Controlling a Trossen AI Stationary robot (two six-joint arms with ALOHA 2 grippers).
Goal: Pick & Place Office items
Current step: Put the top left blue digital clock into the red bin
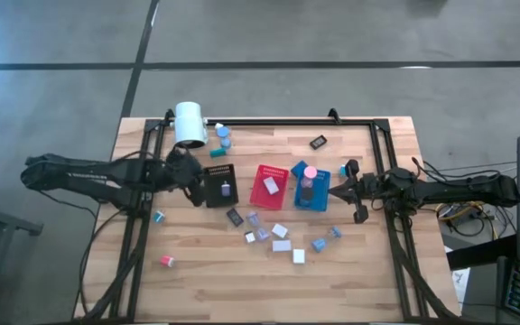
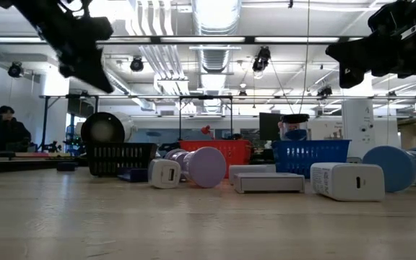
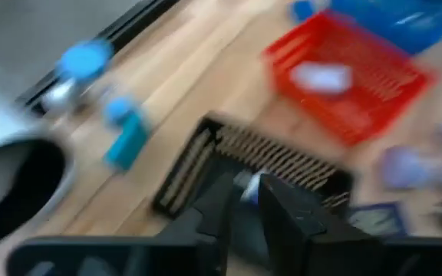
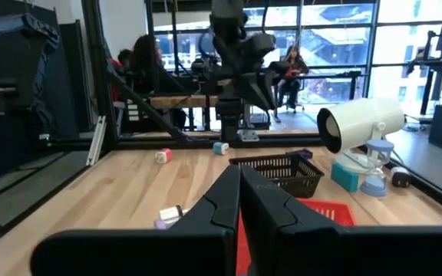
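Office items (image 1: 280,231) lie scattered over the middle of the wooden table (image 1: 368,280), most of them loose in front of three small trays. Farthest left, a teal bit (image 1: 159,217) and a pink cap (image 1: 166,261) sit apart from the rest on bare wood. The left gripper (image 1: 199,187) hangs over the left edge of the black tray (image 1: 217,171); its wrist view shows the two fingers standing a narrow gap apart with a pale piece showing between them, but the blur does not let one tell whether they grip it or have let go. A small lavender block (image 1: 227,190) rests inside that black tray. Behind it a big white cylinder (image 1: 189,124) lies on its side, with a teal piece (image 1: 217,152) and blue caps (image 1: 223,134) just beside it. Next comes the red tray (image 1: 258,171) holding a white block (image 1: 272,184), then the blue tray (image 1: 319,200) with a pink round cap (image 1: 311,171) in it. In front of the trays lie a black bit (image 1: 235,217), lavender and white blocks, and blue caps (image 1: 319,244). Another black bit (image 1: 318,142) sits alone near the far edge. At right, the right gripper (image 1: 338,188) waits just beside the blue tray, fingers pressed together and empty. In the room behind, a person (image 2: 6,130) sits at a desk.
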